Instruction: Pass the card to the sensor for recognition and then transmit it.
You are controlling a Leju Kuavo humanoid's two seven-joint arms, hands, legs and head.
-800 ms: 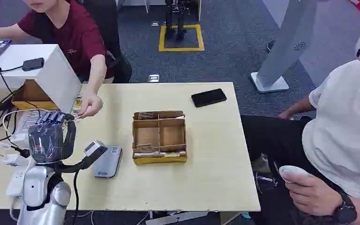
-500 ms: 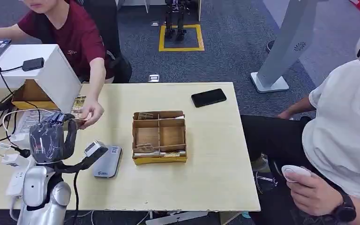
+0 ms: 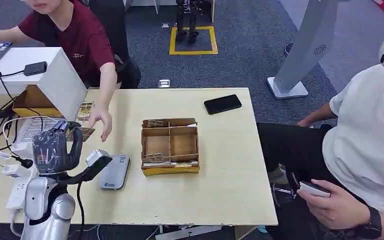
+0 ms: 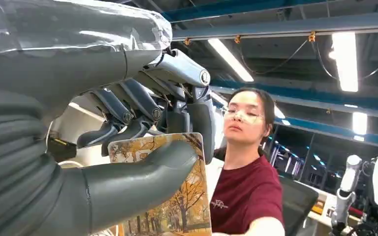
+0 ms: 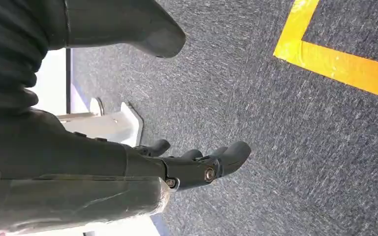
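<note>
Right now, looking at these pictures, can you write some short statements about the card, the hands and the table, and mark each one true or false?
1. The left hand holds a card printed with autumn trees. True.
2. The black phone lies inside the cardboard box. False: it lies on the table, apart from the box, nearer the far edge.
3. The right hand holds a second card. False: it holds nothing and hangs over grey carpet.
4. The grey card reader lies on the table beside the cardboard box. True.
5. The person in the dark red shirt grips the card together with the robot. False: that person's hand is just beside the card, with fingers open.
</note>
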